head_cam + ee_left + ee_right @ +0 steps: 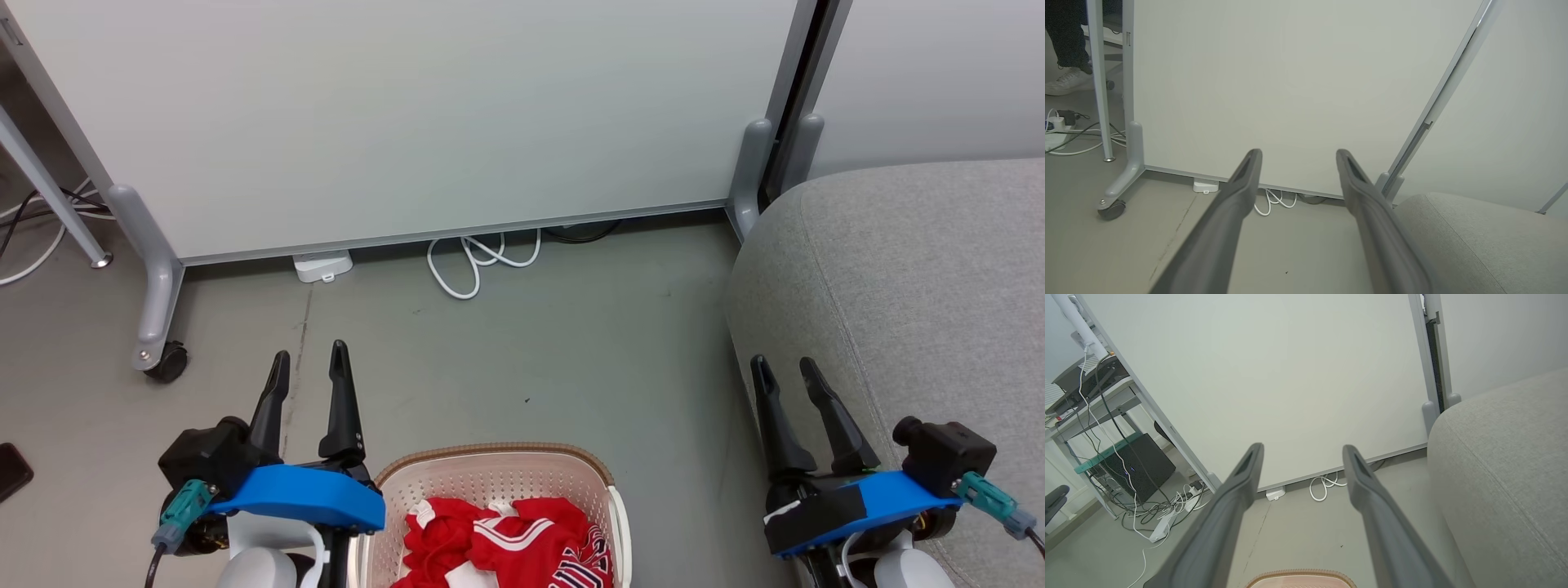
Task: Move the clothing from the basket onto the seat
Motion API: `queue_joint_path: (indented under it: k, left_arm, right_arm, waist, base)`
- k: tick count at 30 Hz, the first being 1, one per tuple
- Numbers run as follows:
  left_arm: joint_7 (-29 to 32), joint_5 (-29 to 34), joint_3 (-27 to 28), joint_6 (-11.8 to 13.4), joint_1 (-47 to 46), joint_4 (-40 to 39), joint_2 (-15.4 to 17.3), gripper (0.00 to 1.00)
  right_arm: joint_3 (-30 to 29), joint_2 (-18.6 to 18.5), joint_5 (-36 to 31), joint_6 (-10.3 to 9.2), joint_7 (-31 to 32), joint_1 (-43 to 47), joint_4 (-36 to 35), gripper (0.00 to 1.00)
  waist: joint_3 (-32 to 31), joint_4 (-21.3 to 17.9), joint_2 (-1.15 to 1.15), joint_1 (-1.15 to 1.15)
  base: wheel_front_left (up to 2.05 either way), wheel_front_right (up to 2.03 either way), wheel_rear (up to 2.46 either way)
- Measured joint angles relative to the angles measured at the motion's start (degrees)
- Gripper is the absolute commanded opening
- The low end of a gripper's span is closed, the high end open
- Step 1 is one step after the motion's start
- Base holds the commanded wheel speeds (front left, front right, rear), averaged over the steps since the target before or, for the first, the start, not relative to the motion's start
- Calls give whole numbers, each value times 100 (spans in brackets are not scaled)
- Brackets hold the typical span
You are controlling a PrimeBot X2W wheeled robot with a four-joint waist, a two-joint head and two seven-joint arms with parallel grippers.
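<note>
The left gripper (310, 351) and right gripper (782, 361) hover empty with fingers apart, one on either side of the basket (490, 451) on the floor (531, 343). The red clothing (506, 539) lies crumpled inside it. The grey seat (914, 278) stands along the floor's right edge.

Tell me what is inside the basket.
Red clothing with white stripes and lettering lies crumpled in the basket. It covers the floor, so anything underneath cannot be seen; the near part is cut off by the picture's edge.
</note>
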Motion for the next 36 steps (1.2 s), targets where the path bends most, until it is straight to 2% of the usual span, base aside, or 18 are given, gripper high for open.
queue_joint_path:
  k: [36]
  left_arm:
    - [-420, 1734, -309, 113, -85, -11, 2, 100]
  right_arm:
    - [285, -11, -1770, 2, -430, -109, 30, 100]
  waist:
    - [34, 66, 0, 0]
  base:
    - [0, 0, 0]
